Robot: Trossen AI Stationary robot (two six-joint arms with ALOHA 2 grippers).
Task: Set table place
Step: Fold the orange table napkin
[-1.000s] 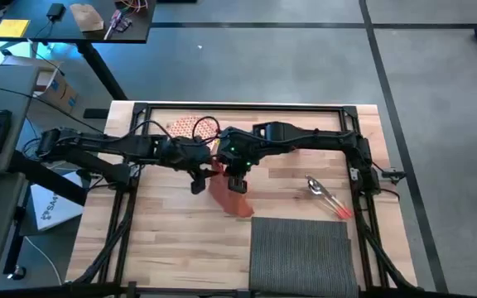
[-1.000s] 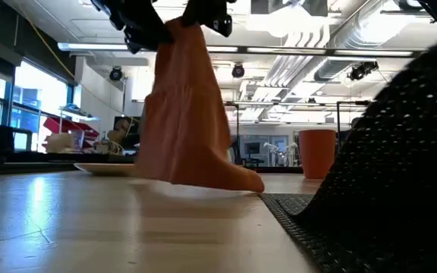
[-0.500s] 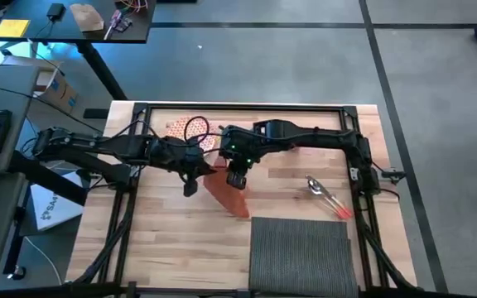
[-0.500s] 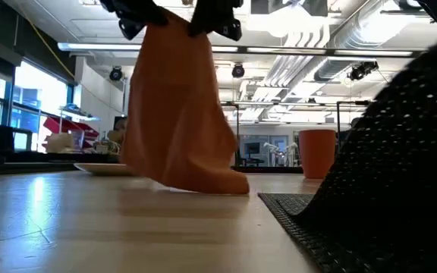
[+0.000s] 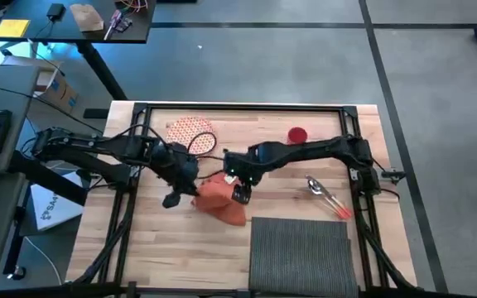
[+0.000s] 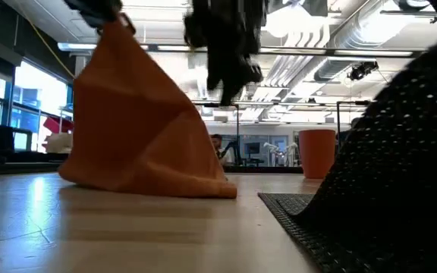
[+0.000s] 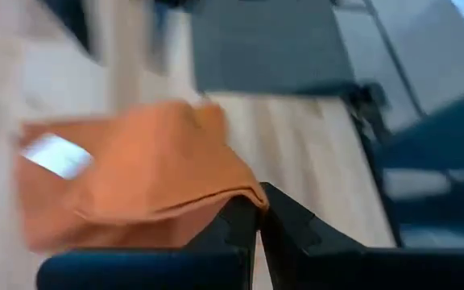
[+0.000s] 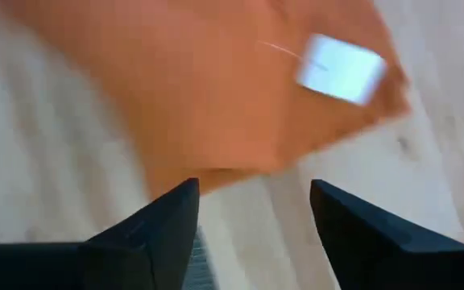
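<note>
An orange napkin (image 5: 220, 200) stands like a tent on the wooden table (image 5: 156, 248), just beyond the far left corner of the dark grey ribbed placemat (image 5: 301, 252). My left gripper (image 5: 190, 192) is shut on the napkin's raised top, seen at the upper left of the low view (image 6: 105, 15). My right gripper (image 5: 240, 194) hangs open right of that top (image 6: 230, 72) and touches nothing. In its wrist view the napkin (image 8: 216, 89) lies beyond its spread fingers. My left gripper pinches a corner of the napkin's edge (image 7: 244, 196) between its two shut fingers, coming from the table's left side and slanting down. That corner is held up. The cloth slopes away below it, and its lower fold (image 6: 165, 186) rests on the table.
A round red-patterned plate (image 5: 190, 130) sits at the far left of the table, and a red cup (image 5: 297, 134) at the far middle. Cutlery with red handles (image 5: 328, 199) lies right of the napkin, beyond the placemat.
My right gripper has opened, let go of the napkin's top and come toward the near edge. My left gripper has shut on the napkin and drawn its top toward the table's left. The cloth has spread from a narrow hanging drape into a wide tent, its lower end staying on the table.
</note>
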